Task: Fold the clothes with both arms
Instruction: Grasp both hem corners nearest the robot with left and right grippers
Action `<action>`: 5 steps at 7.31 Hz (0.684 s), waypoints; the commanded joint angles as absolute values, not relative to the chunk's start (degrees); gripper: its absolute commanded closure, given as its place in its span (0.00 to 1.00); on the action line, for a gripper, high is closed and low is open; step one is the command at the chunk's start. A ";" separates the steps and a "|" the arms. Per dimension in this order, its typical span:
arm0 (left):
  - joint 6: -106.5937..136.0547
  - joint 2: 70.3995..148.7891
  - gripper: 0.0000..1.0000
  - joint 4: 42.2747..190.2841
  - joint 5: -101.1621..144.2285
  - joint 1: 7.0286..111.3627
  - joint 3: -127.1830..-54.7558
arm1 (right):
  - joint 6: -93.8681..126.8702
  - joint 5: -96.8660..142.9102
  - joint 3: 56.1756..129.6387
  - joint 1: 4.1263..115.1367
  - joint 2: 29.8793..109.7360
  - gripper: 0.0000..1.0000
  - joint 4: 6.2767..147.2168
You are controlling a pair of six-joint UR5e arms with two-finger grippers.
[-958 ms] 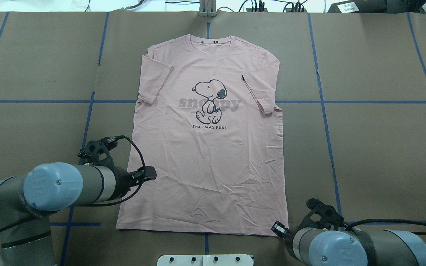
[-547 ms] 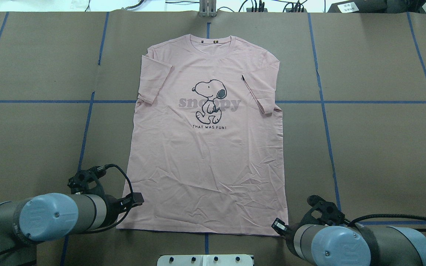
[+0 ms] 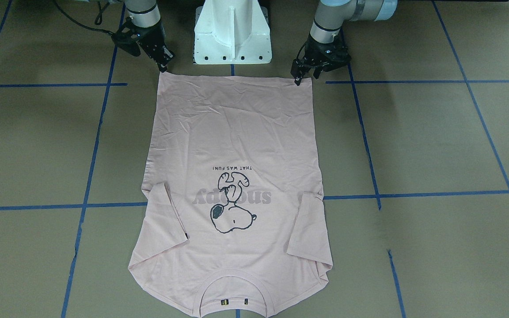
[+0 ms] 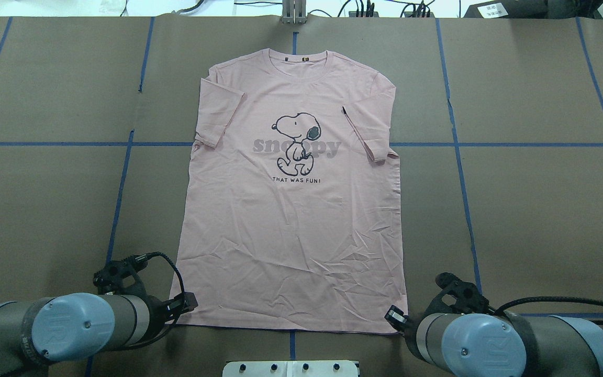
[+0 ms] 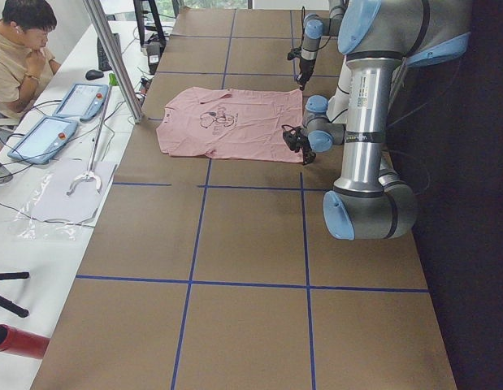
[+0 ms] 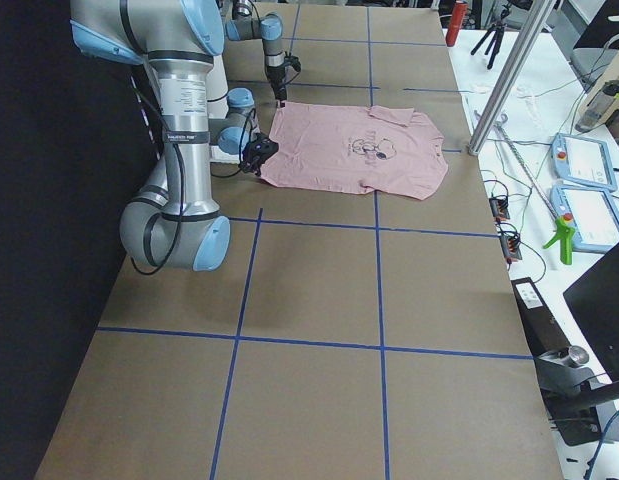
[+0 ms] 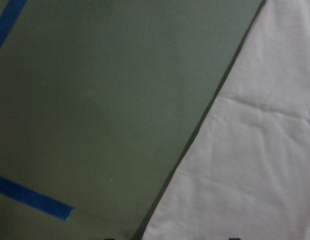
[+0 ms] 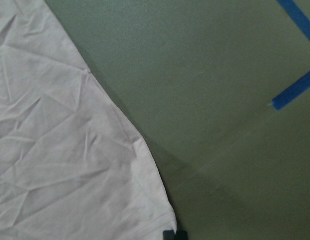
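clock: read off the overhead view, 12 is away from the robot, 6 is at its base

room: the brown paper-covered table shows wide at 9 and 3 of the shirt, crossed only by blue tape lines

edges: at 12 the collar sits near the table's far edge, where a metal post and cables are. At 6 the hem runs just ahead of the white pedestal base.

side stuff: a person sits at a white bench well past the 12 edge, with tablets in front of them

shirt: the pale pink T-shirt lies flat and print up in the middle of the table, collar at 12 and hem at 6

print: black-outlined cartoon dog over grey lettering, small black line of text under it

sleeves: both are folded in over the chest, and the one at 2 has a small black tag

cloth: lower half is pretty creased, upper half smoother

left gripper: down at the hem's 7 corner with jaws parted and nothing in them. My left wrist cam shows the shirt's side edge running right under it.

right gripper: at the hem's 5 corner. The wrist cam shows just a dark fingertip right at the corner of the cloth. It's clenched, with the corner's fabric in it.
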State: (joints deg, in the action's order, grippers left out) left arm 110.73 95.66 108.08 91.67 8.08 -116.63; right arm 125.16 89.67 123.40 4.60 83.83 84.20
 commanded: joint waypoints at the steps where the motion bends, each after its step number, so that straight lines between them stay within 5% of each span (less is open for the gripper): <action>1: 111.88 95.62 0.84 107.06 91.67 7.30 -116.54 | 125.16 89.65 123.40 4.66 83.76 1.00 84.20; 2: 111.80 95.80 1.00 105.66 91.67 7.38 -117.24 | 125.24 89.65 123.40 4.57 83.76 1.00 84.20; 5: 111.88 95.80 1.00 104.15 91.67 7.30 -118.82 | 125.33 89.56 123.40 4.75 83.94 1.00 84.20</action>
State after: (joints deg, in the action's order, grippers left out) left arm 111.82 95.79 104.72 91.67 7.35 -118.20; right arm 125.30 89.59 123.40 4.68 83.89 84.20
